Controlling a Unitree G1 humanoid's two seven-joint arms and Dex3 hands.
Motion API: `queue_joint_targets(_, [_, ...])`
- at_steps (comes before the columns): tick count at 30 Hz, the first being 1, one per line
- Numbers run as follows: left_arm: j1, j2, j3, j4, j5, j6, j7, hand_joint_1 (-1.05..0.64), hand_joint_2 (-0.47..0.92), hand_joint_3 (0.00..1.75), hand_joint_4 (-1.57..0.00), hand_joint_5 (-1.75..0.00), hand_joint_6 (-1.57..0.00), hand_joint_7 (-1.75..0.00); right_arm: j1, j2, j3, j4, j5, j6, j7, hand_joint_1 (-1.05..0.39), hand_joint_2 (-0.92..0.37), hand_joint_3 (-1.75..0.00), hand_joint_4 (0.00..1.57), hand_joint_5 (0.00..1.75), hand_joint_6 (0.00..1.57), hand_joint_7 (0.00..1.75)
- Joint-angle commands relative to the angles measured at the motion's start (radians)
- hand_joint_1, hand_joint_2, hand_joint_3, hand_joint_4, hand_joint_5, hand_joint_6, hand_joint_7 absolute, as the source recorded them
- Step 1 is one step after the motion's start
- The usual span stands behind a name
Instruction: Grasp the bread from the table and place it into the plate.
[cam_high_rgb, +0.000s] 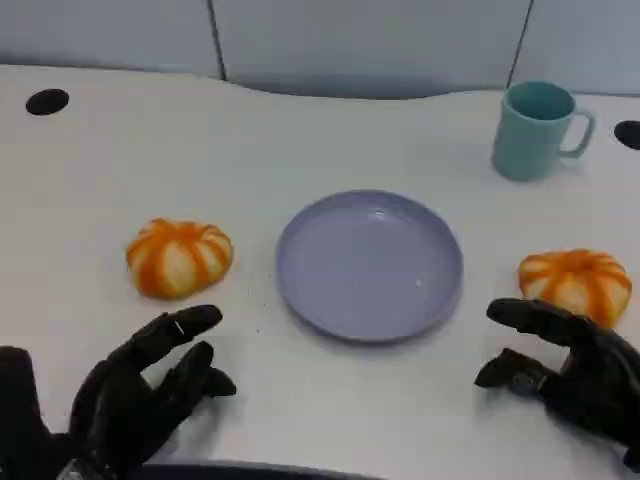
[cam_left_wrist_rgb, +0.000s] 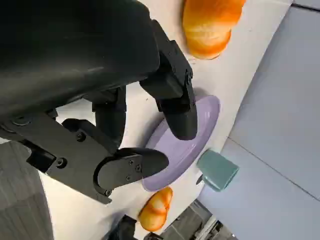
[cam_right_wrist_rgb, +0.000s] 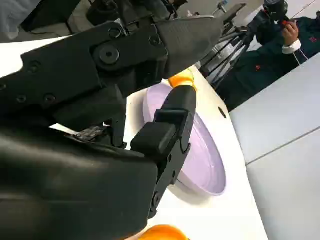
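Observation:
A lilac plate (cam_high_rgb: 370, 264) lies bare at the middle of the white table. One orange-and-white striped bread (cam_high_rgb: 179, 256) sits to its left and a second bread (cam_high_rgb: 577, 283) to its right. My left hand (cam_high_rgb: 140, 392) hovers near the front edge, below the left bread, fingers apart and holding nothing. My right hand (cam_high_rgb: 570, 370) is just in front of the right bread, fingers spread, also holding nothing. The left wrist view shows the plate (cam_left_wrist_rgb: 200, 125), the nearer bread (cam_left_wrist_rgb: 210, 25) and the far bread (cam_left_wrist_rgb: 156, 210). The right wrist view shows the plate (cam_right_wrist_rgb: 202, 160) past my fingers (cam_right_wrist_rgb: 170, 125).
A teal mug (cam_high_rgb: 538, 130) stands at the back right, behind the plate. Two dark round holes (cam_high_rgb: 47, 101) mark the table's far corners. In the right wrist view a person in dark clothes (cam_right_wrist_rgb: 270, 45) stands beyond the table among tripods.

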Motion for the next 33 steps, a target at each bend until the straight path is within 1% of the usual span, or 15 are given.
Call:
queue_joint_targets(1, [0.005, 0.013, 0.003, -0.003, 0.005, 0.006, 0.011, -0.31, 0.52, 0.79, -0.46, -1.64, -0.63, -0.80, 0.015, -0.009, -0.001, 0.014, -0.005, 0.007, -0.006, -0.37, -0.92, -0.10, 0.69, 1.10, 0.84, 0.45])
queue_joint_targets(3, [0.002, 0.015, 0.005, 0.001, 0.004, 0.008, 0.010, -0.31, 0.51, 0.78, -0.46, -1.64, -0.63, -0.80, 0.017, -0.010, 0.003, 0.005, -0.010, 0.003, -0.010, -0.37, -0.92, -0.11, 0.68, 1.10, 0.83, 0.45])
queue_joint_targets(4, [0.004, 0.011, 0.012, 0.004, -0.012, -0.015, -0.024, -0.31, 0.54, 0.78, -0.47, -1.62, -0.63, -0.80, 0.016, -0.010, 0.005, 0.006, -0.014, 0.000, -0.012, -0.37, -0.92, -0.12, 0.69, 1.10, 0.83, 0.45])
queue_joint_targets(6, [0.008, 0.005, 0.024, 0.003, -0.037, -0.040, -0.065, -0.29, 0.57, 0.86, -0.49, -1.54, -0.62, -0.83, 0.014, -0.010, 0.006, 0.010, -0.015, -0.005, -0.009, -0.37, -0.92, -0.12, 0.68, 1.11, 0.83, 0.46])
queue_joint_targets(10, [0.012, -0.002, 0.033, -0.006, -0.055, -0.037, -0.072, -0.28, 0.57, 0.90, -0.50, -1.48, -0.60, -0.86, 0.015, -0.010, 0.009, 0.005, -0.016, -0.002, -0.017, -0.37, -0.92, -0.12, 0.69, 1.12, 0.83, 0.47])
queue_joint_targets(13, [0.012, -0.002, 0.033, -0.005, -0.057, -0.039, -0.073, -0.28, 0.58, 0.90, -0.50, -1.47, -0.60, -0.87, 0.015, -0.011, 0.010, 0.005, -0.014, -0.001, -0.014, -0.37, -0.92, -0.12, 0.69, 1.12, 0.83, 0.47])
queue_joint_targets(15, [0.012, -0.002, 0.032, -0.005, -0.056, -0.046, -0.078, -0.28, 0.58, 0.90, -0.49, -1.49, -0.57, -0.90, 0.018, -0.009, 0.011, 0.001, -0.014, -0.009, -0.012, -0.36, -0.92, -0.14, 0.68, 1.13, 0.82, 0.47])
queue_joint_targets(19, [0.011, -0.003, 0.035, 0.003, -0.058, -0.058, -0.084, -0.28, 0.57, 0.91, -0.48, -1.51, -0.53, -0.95, 0.020, -0.009, 0.011, -0.004, -0.011, 0.004, -0.016, -0.37, -0.92, -0.13, 0.67, 1.13, 0.82, 0.48])
queue_joint_targets(22, [0.009, -0.010, 0.044, 0.006, -0.070, -0.056, -0.082, -0.27, 0.55, 0.94, -0.51, -1.47, -0.54, -0.94, 0.020, -0.009, 0.011, -0.002, -0.011, 0.002, -0.016, -0.37, -0.92, -0.14, 0.68, 1.13, 0.82, 0.48])
queue_joint_targets(28, [0.007, -0.009, 0.047, 0.008, -0.073, -0.044, -0.084, -0.27, 0.52, 0.99, -0.49, -1.49, -0.52, -0.96, 0.018, -0.008, 0.010, 0.004, -0.011, -0.005, -0.012, -0.36, -0.92, -0.13, 0.67, 1.13, 0.82, 0.48])
queue_joint_targets(30, [0.008, -0.005, 0.043, 0.009, -0.065, -0.047, -0.084, -0.27, 0.52, 0.98, -0.49, -1.49, -0.52, -0.97, 0.018, -0.008, 0.011, 0.003, -0.012, -0.006, -0.012, -0.37, -0.92, -0.14, 0.67, 1.13, 0.82, 0.48])
queue_joint_targets(33, [0.009, 0.000, 0.035, 0.009, -0.049, -0.059, -0.082, -0.27, 0.56, 0.93, -0.49, -1.49, -0.53, -0.96, 0.017, -0.008, 0.010, 0.007, -0.011, -0.002, -0.015, -0.37, -0.92, -0.14, 0.67, 1.13, 0.82, 0.49])
